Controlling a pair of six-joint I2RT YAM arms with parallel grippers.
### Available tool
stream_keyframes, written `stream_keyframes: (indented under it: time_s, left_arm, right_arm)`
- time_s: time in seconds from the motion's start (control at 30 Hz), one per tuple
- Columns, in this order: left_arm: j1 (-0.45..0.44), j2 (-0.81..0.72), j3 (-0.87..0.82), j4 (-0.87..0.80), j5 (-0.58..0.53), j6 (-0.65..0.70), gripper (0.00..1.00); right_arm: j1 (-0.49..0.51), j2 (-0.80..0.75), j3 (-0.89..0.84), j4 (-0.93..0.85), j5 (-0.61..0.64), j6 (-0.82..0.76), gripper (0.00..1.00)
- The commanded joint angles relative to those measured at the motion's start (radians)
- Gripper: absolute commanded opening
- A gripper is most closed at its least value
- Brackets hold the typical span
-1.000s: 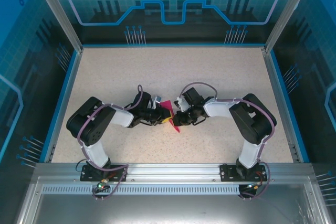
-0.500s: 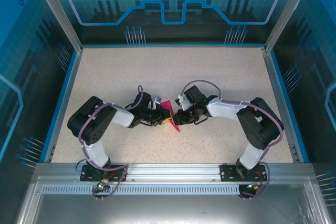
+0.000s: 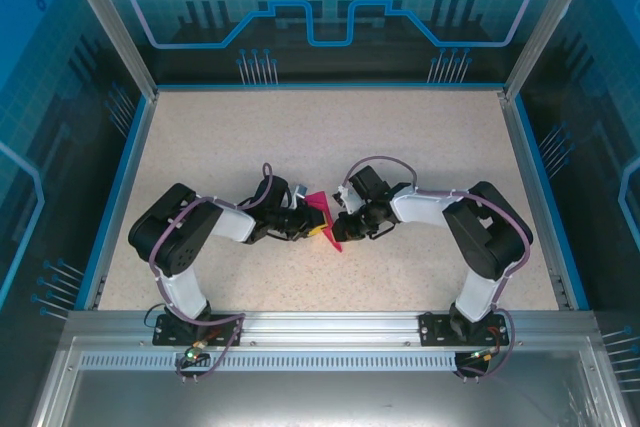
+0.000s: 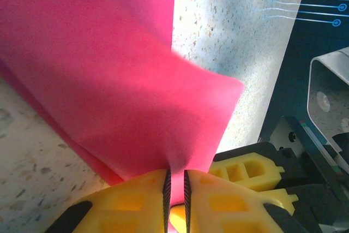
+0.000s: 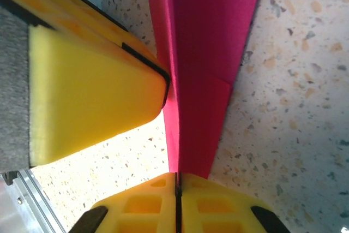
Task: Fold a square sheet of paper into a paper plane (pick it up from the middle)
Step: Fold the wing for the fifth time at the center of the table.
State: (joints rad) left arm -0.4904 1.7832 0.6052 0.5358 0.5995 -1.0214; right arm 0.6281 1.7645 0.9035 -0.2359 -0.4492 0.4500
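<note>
Two grippers meet over the middle of the table [image 3: 300,137], and between them they hold the pink paper [image 3: 320,205], already doubled into a narrow, layered strip with a pointed end. It looks well into the folding rather than at the start, with a crease being set or a flap being readied.

On the left, the left gripper [image 4: 175,181] has its yellow jaws nearly together, only a thin slot between them. The lower edge of the paper [image 4: 109,80] runs down into that slot, so it is pinched there.

On the right, the right gripper [image 5: 177,189] is closed to a hairline, and the folded edge of the paper [image 5: 207,36] drops straight into the seam – a tight pinch on the crease. One finger of the left gripper [image 5: 92,96] sits just beside the paper in that view.

Next, I judge, one side must slide or let go while the other holds firm – gently, since thin paper pulled from both ends could tear or skew.
</note>
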Motion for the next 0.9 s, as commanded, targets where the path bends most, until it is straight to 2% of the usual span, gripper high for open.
stream_keyframes:
  time_s: [0.0, 0.4, 0.67, 0.87]
  left_arm:
    - [-0.008, -0.006, 0.01, -0.022, -0.007, 0.013, 0.18]
    - [-0.007, -0.047, -0.004, -0.045, -0.007, 0.029, 0.19]
    - [-0.007, -0.053, -0.005, -0.051, -0.01, 0.033, 0.19]
    - [0.003, -0.145, -0.013, -0.155, -0.091, 0.071, 0.21]
  right_arm:
    - [0.007, 0.022, 0.002, -0.013, -0.022, -0.022, 0.07]
    - [0.02, 0.08, 0.008, -0.013, -0.026, -0.044, 0.05]
    - [0.019, 0.019, 0.017, -0.02, -0.018, -0.035, 0.1]
    - [0.018, -0.022, 0.037, -0.077, 0.049, -0.077, 0.07]
